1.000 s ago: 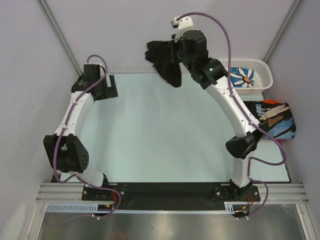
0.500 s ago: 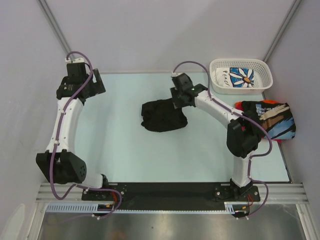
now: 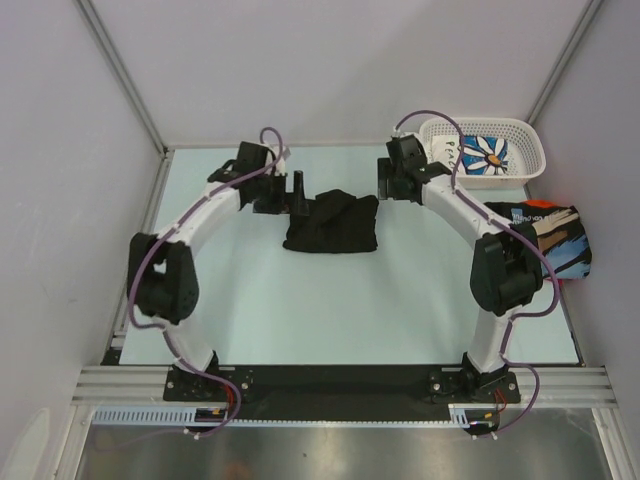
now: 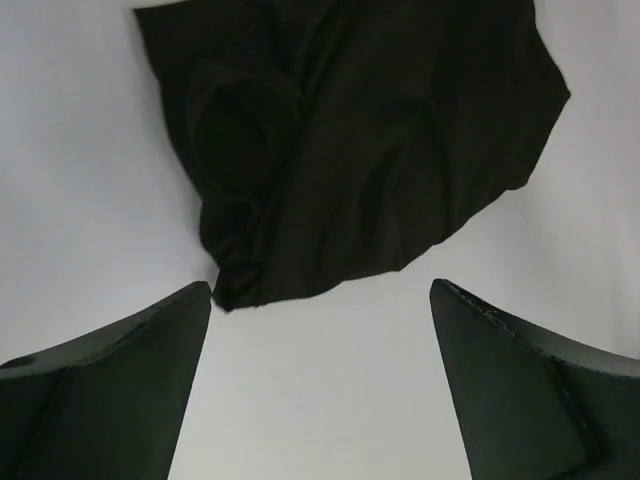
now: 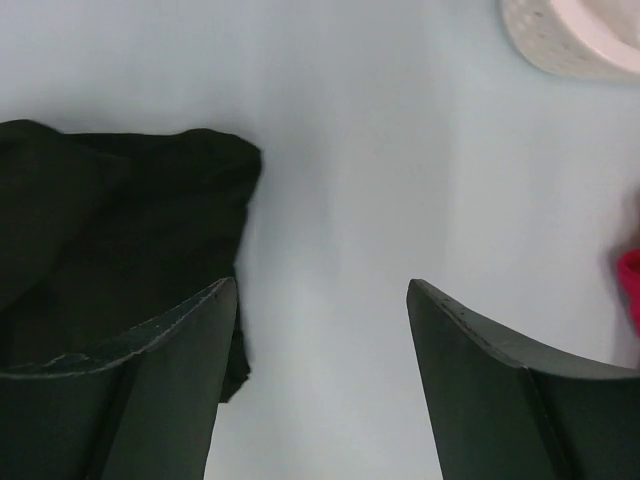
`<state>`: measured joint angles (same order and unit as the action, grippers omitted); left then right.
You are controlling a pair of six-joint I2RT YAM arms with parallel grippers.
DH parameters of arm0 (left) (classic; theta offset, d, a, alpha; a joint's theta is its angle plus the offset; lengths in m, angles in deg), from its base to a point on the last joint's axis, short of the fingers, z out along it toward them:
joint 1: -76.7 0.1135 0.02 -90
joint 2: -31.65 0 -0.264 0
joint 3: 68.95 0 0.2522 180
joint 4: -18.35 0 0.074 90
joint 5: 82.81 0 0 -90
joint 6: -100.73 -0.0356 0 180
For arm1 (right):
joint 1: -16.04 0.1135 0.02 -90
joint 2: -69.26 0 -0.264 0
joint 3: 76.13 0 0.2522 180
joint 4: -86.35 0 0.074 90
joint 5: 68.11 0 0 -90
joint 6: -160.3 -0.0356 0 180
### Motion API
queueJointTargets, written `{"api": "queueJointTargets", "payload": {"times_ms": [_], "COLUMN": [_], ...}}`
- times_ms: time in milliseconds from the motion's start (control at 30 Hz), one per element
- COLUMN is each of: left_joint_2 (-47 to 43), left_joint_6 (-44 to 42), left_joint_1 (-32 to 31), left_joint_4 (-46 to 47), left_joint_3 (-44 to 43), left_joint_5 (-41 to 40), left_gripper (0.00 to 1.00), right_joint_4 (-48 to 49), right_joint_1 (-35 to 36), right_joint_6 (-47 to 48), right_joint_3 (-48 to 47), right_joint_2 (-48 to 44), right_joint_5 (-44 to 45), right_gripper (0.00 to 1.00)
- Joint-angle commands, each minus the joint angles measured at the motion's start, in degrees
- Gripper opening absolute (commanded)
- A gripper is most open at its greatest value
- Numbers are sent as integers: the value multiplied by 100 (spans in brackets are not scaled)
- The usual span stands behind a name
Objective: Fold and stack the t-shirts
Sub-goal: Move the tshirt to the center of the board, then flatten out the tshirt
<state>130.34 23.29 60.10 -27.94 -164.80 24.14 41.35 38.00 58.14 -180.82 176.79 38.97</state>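
Observation:
A black t-shirt (image 3: 332, 222) lies crumpled on the table at mid-back, and nothing holds it. In the left wrist view this shirt (image 4: 350, 140) is just ahead of my open left gripper (image 4: 320, 290), whose fingers are empty. From above, the left gripper (image 3: 296, 196) is at the shirt's left edge. My right gripper (image 3: 384, 185) stands open just off the shirt's far right corner. In the right wrist view the shirt (image 5: 110, 220) lies left of the right gripper (image 5: 322, 290), behind its left finger. A daisy-print white shirt (image 3: 490, 152) lies in the basket. Folded printed black shirts (image 3: 545, 238) are piled at the right edge.
The white lattice basket (image 3: 530, 160) stands at the back right corner, and its rim (image 5: 570, 35) shows in the right wrist view. Some red cloth (image 3: 572, 277) peeks from under the folded pile. Grey walls close in the table on three sides.
The right gripper brought the black shirt down from the air onto the table, let it go and drew back to the right. The left arm swung in from the far left to the shirt.

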Motion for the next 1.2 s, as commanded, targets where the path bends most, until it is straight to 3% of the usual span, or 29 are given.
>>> {"api": "queueJointTargets", "payload": {"times_ms": [0,333,633,800,867,967,1167], "left_joint_2": [816,2382,3356,3849,4077,4158,3193], "left_joint_6": [-236,-596,-509,-500,-561,-465,-403], "left_joint_1": [-98,-423,-766,-836,-915,-977,-977], "left_joint_4": [-69,-561,-491,-535,-596,-737,-561], "left_joint_3": [-860,-3216,-3411,-3630,-3770,-3946,-3781], "left_joint_5": [599,739,1170,969,820,539,257], "left_gripper": [95,97,97,95,85,0,0], "right_joint_4": [338,303,172,31,-48,-171,-189], "right_joint_1": [81,257,195,186,186,178,230], "right_joint_6": [-110,-155,3,144,197,302,259], "right_joint_3": [260,586,647,647,647,639,770], "right_joint_2": [-100,-127,-170,-276,-363,-425,-496], "right_joint_5": [-670,-619,-574,-469,-417,-390,-530], "right_gripper": [74,73,73,72,72,72,71]}}
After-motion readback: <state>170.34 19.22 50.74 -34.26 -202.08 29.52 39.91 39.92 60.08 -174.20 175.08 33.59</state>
